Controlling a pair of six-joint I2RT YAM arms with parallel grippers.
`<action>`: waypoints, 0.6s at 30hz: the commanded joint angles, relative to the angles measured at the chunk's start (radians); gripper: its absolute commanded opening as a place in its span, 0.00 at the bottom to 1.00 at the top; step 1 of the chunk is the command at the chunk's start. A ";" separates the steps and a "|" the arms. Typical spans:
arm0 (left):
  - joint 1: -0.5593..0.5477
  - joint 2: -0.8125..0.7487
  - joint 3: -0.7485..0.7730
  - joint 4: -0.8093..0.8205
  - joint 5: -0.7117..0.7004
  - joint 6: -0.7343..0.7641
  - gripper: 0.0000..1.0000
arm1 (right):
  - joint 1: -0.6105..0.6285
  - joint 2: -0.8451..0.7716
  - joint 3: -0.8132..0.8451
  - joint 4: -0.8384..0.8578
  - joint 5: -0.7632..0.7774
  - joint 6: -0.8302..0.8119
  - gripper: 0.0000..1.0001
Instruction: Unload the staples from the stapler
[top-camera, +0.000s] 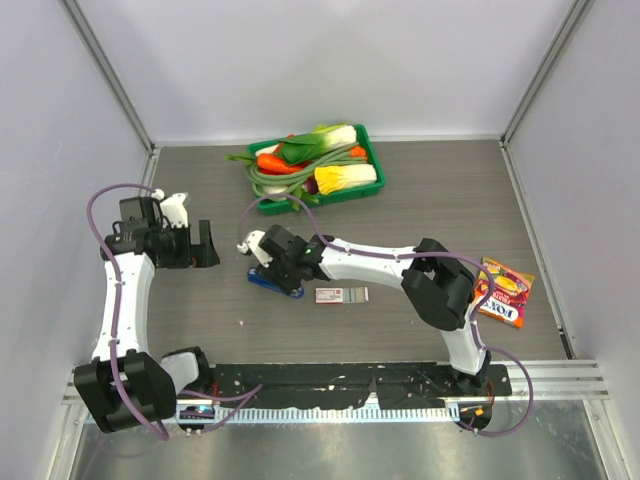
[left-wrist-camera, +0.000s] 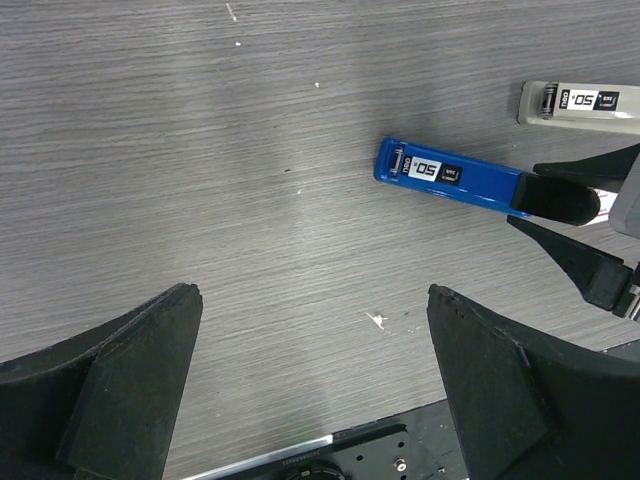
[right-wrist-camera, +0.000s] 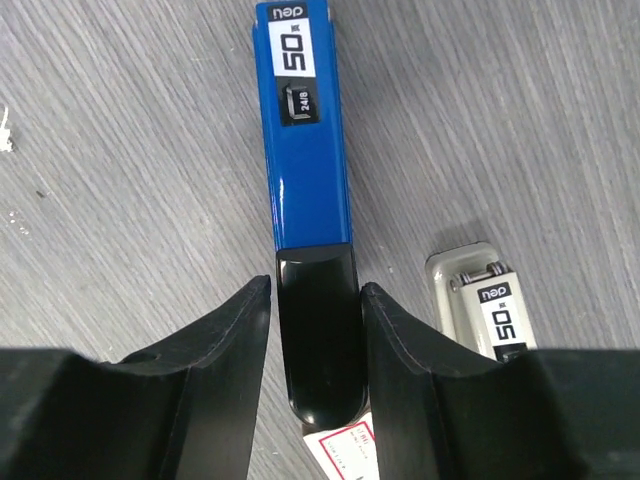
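A blue stapler (right-wrist-camera: 305, 150) with a black rear end lies flat on the grey wood table (top-camera: 420, 190); it also shows in the top view as the blue stapler (top-camera: 265, 281). My right gripper (right-wrist-camera: 315, 285) straddles that black end. The right finger touches it and a sliver of table shows beside the left finger. From the left wrist view, one of the right gripper's fingers (left-wrist-camera: 575, 258) sits beside the stapler (left-wrist-camera: 450, 180). My left gripper (left-wrist-camera: 312, 292) hangs wide open over bare table, left of the stapler. The staples are hidden.
A second, grey-white stapler (right-wrist-camera: 485, 300) lies close beside the blue one. A red-and-white staple box (top-camera: 341, 295) sits just behind the stapler's black end. A green tray (top-camera: 372, 150) of toy vegetables stands at the back, and a snack packet (top-camera: 505, 290) lies at the right.
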 joint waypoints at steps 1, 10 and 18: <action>0.006 -0.028 -0.001 0.005 0.037 0.009 1.00 | 0.006 0.020 0.069 -0.037 -0.043 0.019 0.46; 0.006 -0.045 0.027 0.011 0.065 -0.040 1.00 | -0.002 0.083 0.158 -0.045 0.013 0.068 0.14; 0.006 -0.077 0.006 0.018 0.100 -0.039 0.97 | -0.039 -0.028 0.156 0.049 0.026 0.162 0.01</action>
